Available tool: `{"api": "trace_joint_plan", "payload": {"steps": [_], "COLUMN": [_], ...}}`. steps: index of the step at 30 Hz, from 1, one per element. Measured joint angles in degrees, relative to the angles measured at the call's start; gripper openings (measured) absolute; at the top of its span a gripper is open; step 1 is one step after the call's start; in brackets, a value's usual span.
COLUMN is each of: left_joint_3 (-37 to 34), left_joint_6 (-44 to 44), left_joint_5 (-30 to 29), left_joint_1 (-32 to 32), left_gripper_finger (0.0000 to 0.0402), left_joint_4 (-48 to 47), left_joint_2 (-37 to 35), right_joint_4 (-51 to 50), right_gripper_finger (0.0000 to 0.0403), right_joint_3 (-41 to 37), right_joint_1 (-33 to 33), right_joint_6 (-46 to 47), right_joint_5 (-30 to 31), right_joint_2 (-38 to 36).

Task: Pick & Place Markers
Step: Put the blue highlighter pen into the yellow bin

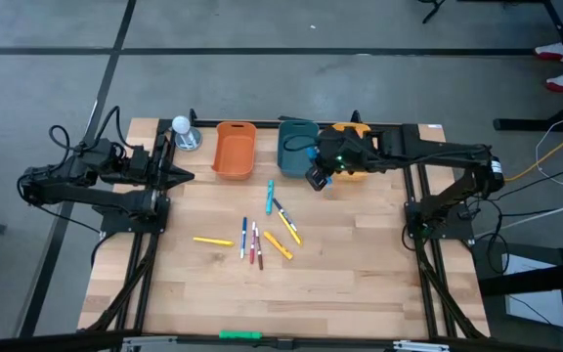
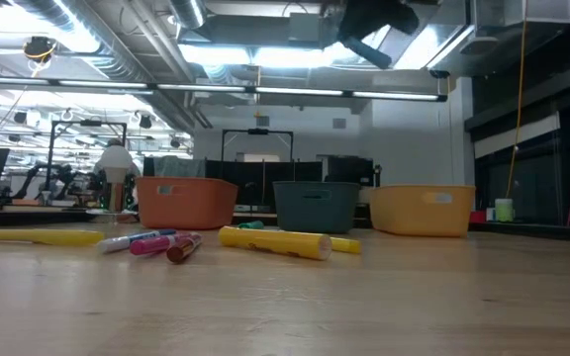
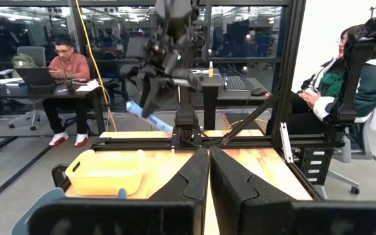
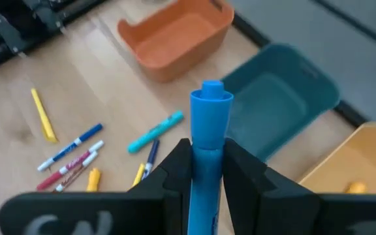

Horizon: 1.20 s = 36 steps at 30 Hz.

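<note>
Right wrist view | right gripper (image 4: 206,171) clenched on thick blue plastic marker (image 4: 209,130), long axis along fingers | teal plastic bin (image 4: 276,104) just ahead, below | left gripper (image 3: 209,171) closed, parked.

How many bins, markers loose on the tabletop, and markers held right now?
Bins: 3 (orange, teal, yellow)
Loose markers on the tabletop: 8
Blue marker held in the right gripper: 1
Total: 12
</note>
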Motion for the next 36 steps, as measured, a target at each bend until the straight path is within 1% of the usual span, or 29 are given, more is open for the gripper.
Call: {"api": "trace_joint_plan", "payload": {"steps": [9,20,26,29,36], "left_joint_3": [0.0,0.0,0.0,0.0,0.0], "left_joint_6": [0.0,0.0,0.0,0.0,0.0], "left_joint_5": [0.0,0.0,0.0,0.0,0.0], "left_joint_1": [0.0,0.0,0.0,0.0,0.0], "left_gripper_finger": [0.0008,0.0010,0.0010,0.0013,0.0009], "left_joint_4": [0.0,0.0,0.0,0.0,0.0], "left_joint_2": [0.0,0.0,0.0,0.0,0.0], "right_joint_4": [-0.2,-1.9,-2.5,-2.4,-2.4], "right_gripper_finger": [0.0066,0.0066,0.0066,0.0066,0.0066], "right_joint_3": [6.3,14.9,19.1,20.5,22.4], "right_joint_1": [0.0,0.0,0.0,0.0,-0.4], "right_joint_6": [-5.5,-12.2,-15.3,-16.9,-19.7], "right_joint_5": [4.7,13.2,16.3,18.9,22.9], "right_joint_2": [0.0,0.0,0.0,0.0,0.0]}}
